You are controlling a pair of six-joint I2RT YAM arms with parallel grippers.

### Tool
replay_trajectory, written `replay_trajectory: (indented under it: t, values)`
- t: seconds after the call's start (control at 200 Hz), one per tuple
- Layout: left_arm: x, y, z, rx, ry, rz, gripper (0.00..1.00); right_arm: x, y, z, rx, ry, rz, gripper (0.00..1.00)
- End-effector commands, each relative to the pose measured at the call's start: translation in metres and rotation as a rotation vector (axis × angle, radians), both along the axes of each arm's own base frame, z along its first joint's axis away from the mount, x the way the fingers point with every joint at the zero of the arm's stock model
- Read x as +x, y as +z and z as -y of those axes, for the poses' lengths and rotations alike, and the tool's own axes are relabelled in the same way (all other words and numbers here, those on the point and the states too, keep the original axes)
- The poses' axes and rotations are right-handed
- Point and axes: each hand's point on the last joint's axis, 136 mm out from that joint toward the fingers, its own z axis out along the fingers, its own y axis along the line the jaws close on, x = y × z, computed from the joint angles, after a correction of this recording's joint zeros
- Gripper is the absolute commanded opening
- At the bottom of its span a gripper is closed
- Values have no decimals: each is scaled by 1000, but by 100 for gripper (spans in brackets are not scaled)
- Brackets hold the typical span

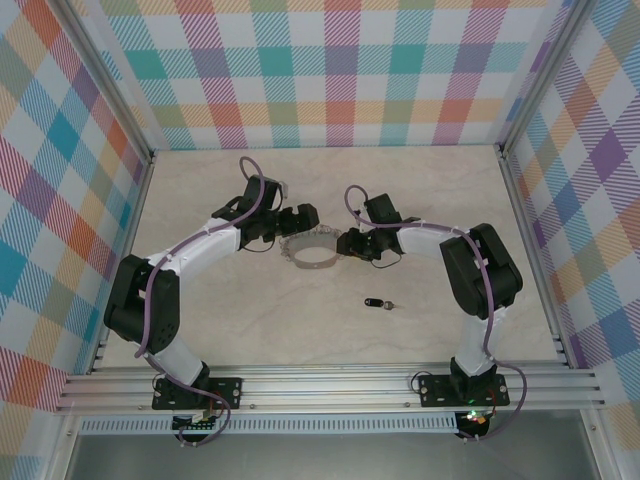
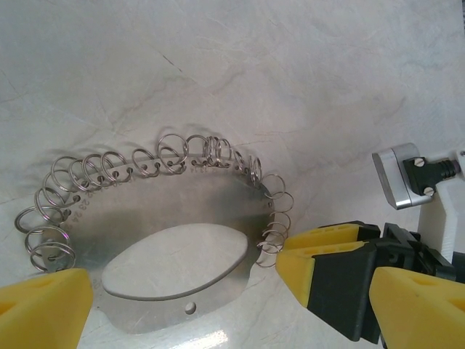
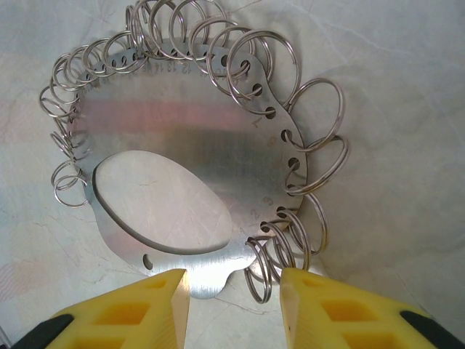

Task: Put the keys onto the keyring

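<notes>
Left fingers (image 2: 45, 309) spread wide, one yellow pad at each lower corner of the left wrist view, nothing pinched between them. Right fingers (image 3: 142, 309) part-way apart, set either side of the small tab (image 3: 207, 280) on the near edge of the keyring (image 3: 182, 131) in the right wrist view. Cannot tell whether pressing on it or merely straddling it.

Table (image 1: 250, 330) pale and marbled, walled by checked panels (image 1: 340, 70).

Keyring flat on the table near its middle, between the two sets of fingers. In the top view, left fingers at its upper-left rim, right fingers at its right rim. Seen close, a thin silver plate with an oval cut-out (image 3: 163, 203) and small holes round the rim, wire loops (image 3: 320, 156) threaded through them. In the left wrist view, lying in the open span of the left fingers, loops just beside the left-hand pad. On the other side, a yellow pad of the right fingers just beside the loops at the right rim.

Key (image 1: 377, 302) smallest of all: black head, short silver blade. Loose on the table, nearer the arm bases than the keyring, toward the right arm's side. Well apart from both sets of fingers and from the keyring.
</notes>
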Motion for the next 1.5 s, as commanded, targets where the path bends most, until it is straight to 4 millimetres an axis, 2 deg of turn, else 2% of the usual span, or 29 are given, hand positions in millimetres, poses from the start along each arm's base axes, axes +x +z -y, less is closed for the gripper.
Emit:
replay_trajectory:
  t: [0.0,0.215,0.475,0.67,0.86,1.19,1.495]
  values:
    - [9,19,5,-43,-4,45,98,2,8,0,-4,10,27,38]
    - [9,18,6,-50,-6,45,98,0,5,-4,14,24,9,37]
    - [8,16,6,-51,-5,43,98,-1,4,-12,48,46,-8,29]
    - [8,17,6,-54,-6,47,98,-2,3,-16,52,56,-21,29]
    - [7,15,6,-56,-9,44,98,-5,0,-13,35,45,-25,31]
    - [7,17,8,-66,-16,46,98,-5,22,-2,7,21,39,31]
    - [6,17,8,-69,-19,47,99,-3,13,-1,-20,23,22,32]
